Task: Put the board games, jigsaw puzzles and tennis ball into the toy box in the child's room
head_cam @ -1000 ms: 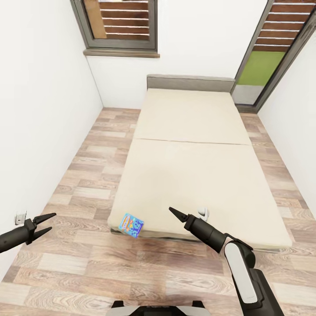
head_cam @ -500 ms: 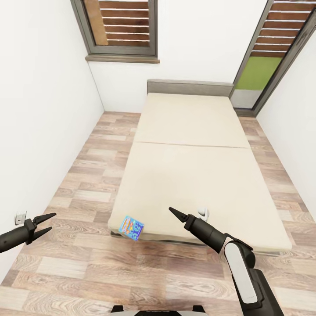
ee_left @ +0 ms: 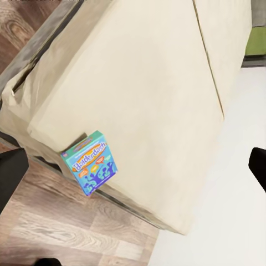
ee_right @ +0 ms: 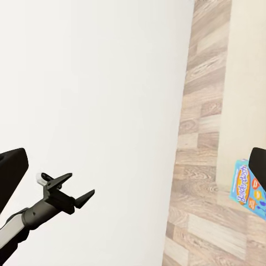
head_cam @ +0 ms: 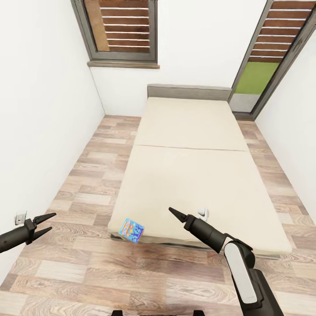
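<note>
— Lying where, the blue-teal board game?

— Sitting at the near left corner of the bed, right on the foot edge, slightly skewed to that edge. Possibly leaning against the mattress side rather than resting flat; hard telling from the left wrist view.

— Falling between the two hands, then?

— Yes. Lying to the right of the left hand and to the left of the right hand, lower than both. Seeming nearer the right hand in the head view.

— Holding anything, either hand?

— Nothing. Left hand hanging released over the floor, fingers spread. Right hand hovering over the bed's foot, fingers showing apart at the edges of its wrist view, so released too.

— Favouring which arm?

— Probably the right, reaching leftward and down. Needing care though: nudging the box off the corner looking easy.
</note>
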You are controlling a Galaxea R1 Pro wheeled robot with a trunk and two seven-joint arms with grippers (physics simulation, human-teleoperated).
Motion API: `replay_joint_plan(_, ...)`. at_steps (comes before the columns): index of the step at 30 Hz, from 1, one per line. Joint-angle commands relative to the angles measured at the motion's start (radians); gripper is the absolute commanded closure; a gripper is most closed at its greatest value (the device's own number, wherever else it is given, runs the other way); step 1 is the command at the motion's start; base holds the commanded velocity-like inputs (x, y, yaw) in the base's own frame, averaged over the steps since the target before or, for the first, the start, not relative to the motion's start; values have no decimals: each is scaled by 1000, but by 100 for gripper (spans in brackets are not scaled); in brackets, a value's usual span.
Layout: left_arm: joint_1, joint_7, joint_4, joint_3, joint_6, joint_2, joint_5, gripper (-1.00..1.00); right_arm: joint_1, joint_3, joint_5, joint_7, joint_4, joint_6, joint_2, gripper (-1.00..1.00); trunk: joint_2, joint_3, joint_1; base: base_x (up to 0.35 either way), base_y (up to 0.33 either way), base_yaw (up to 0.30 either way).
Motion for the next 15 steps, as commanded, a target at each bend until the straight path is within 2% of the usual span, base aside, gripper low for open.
replay_joint_plan(1,-1,-2,1,1,5,0,0,-100,0,-3,-2,2,0,7,1,-100,-2,0,1,0,0,0)
replay_joint_plan(15,-1,-1,1,1,5,-1,0,-100,-1,10,-2,0,0,6,1,-100,-2,23,1,0,0,0)
